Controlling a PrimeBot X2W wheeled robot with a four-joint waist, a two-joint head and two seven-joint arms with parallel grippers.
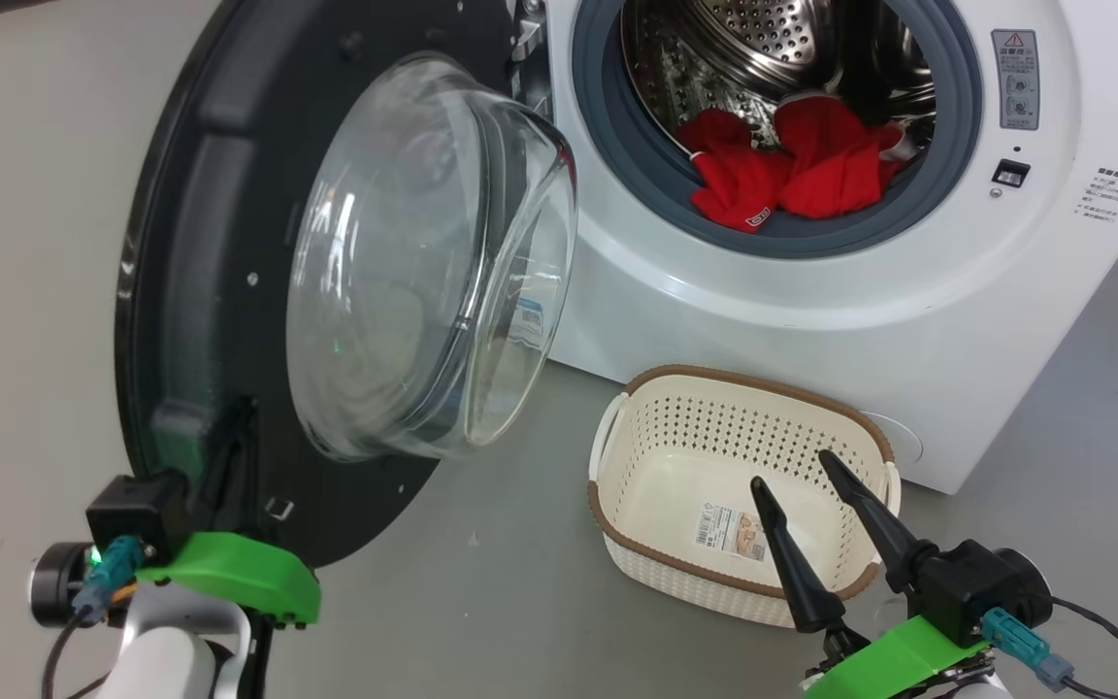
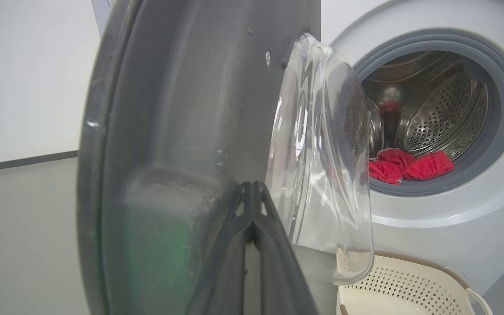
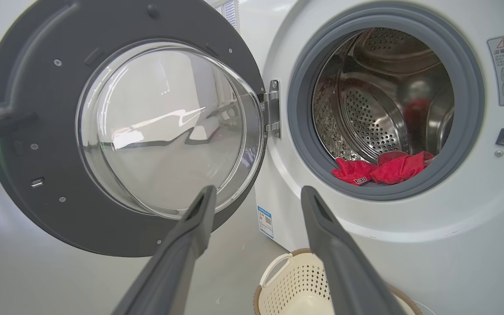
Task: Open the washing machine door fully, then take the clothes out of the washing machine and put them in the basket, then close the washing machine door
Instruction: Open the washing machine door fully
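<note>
The left gripper [image 2: 252, 189] has its 2 fingers pressed tight together, tips against the inner face of the door [image 1: 180, 252], near the edge opposite the hinge [image 3: 273, 109]. The right gripper [image 1: 792, 470] is spread wide and empty, held above the basket [image 1: 743, 381]. The basket stands on the floor [image 1: 481, 582] just in front of the washing machine [image 1: 714, 311]. The door stands swung open. The red clothes [image 1: 792, 175] lie at the front of the drum [image 1: 763, 39].
</note>
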